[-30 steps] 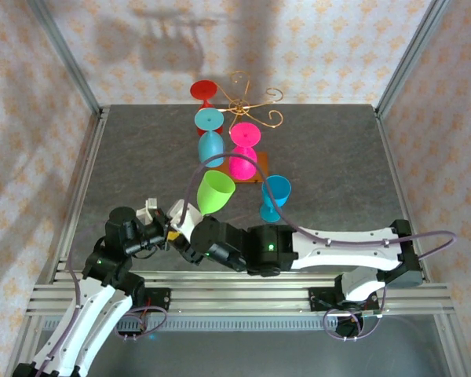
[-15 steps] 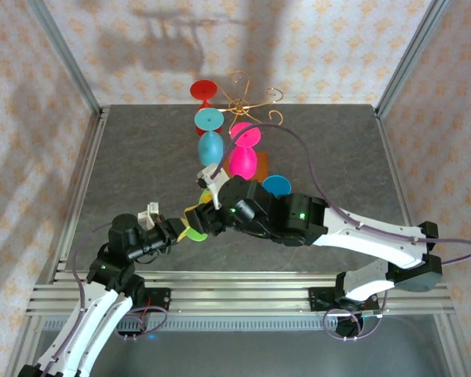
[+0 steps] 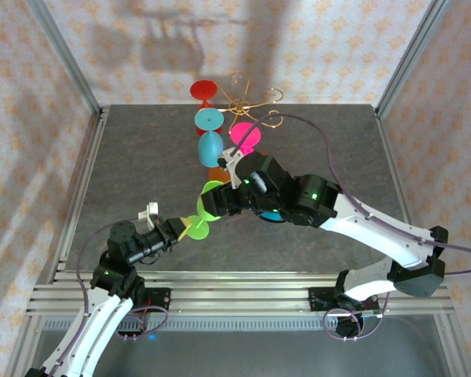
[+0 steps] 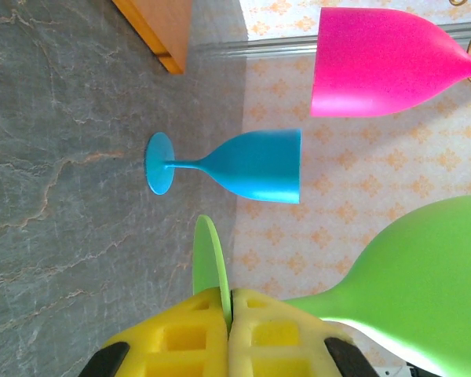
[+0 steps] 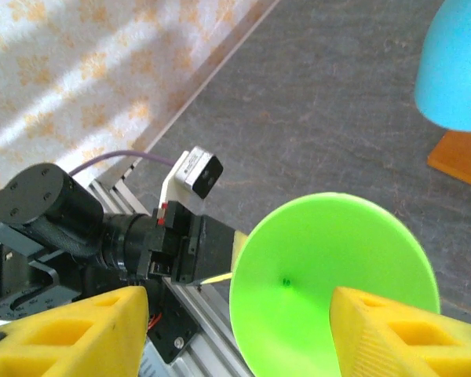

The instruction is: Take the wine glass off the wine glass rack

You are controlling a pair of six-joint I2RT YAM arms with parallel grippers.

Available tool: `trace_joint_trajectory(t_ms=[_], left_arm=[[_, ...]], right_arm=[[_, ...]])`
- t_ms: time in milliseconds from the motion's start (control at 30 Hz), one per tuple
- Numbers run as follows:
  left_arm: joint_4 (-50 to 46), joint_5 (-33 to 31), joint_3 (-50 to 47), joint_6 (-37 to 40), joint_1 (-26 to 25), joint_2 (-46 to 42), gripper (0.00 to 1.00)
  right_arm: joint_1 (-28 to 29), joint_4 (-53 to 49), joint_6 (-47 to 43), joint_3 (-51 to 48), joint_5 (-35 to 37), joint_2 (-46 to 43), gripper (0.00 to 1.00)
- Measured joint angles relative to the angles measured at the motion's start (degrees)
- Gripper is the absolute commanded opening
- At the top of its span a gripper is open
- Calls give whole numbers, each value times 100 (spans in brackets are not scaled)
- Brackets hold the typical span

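A green wine glass (image 3: 212, 201) hangs tilted over the near-left table. My left gripper (image 3: 179, 228) is shut on the edge of its round foot (image 4: 208, 263), the yellow pads pinching the disc. The bowl (image 4: 428, 275) points away from the left gripper. My right gripper (image 3: 226, 196) is open; its wide-spread yellow fingers (image 5: 63, 334) flank the green bowl's mouth (image 5: 337, 283) without touching it. The gold wire wine glass rack (image 3: 247, 102) stands at the back, with red (image 3: 204, 89), teal (image 3: 210, 145) and pink (image 3: 245, 136) glasses hanging from it.
A blue wine glass (image 4: 255, 165) stands upright on the grey table (image 3: 141, 157), largely under my right arm in the top view. The rack's orange wooden base (image 4: 161, 27) lies just beyond it. Patterned walls and metal posts enclose the table.
My right arm has let go of the green glass and swung from the near left up toward the rack. The left gripper has barely moved, and the green glass now leans over.
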Motion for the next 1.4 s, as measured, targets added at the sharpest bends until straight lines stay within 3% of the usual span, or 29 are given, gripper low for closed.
trace_joint_trajectory(t_ms=[667,767,967,1133,1200,1400], left_arm=[[39,0,-105,-35,0,-35,0],[59,0,-105,-35,0,-35,0],[55,7,-105,-33,0,-35,0],[83,26,-105,-33,0,-35,0],[74,26,-103,-33,0,-35,11],[-83,-22,-7,-11,0,-35,32]], right_arm=[[0,-315,-341,341,-341,758,36],[0,-319,-343,341,-367,835,29],[0,-376,-372,361,-439,890,0],[0,-422,-385,404,-476,890,0],[0,-437,-385,404,-474,890,0],[0,-501,-374,404,-374,885,0]])
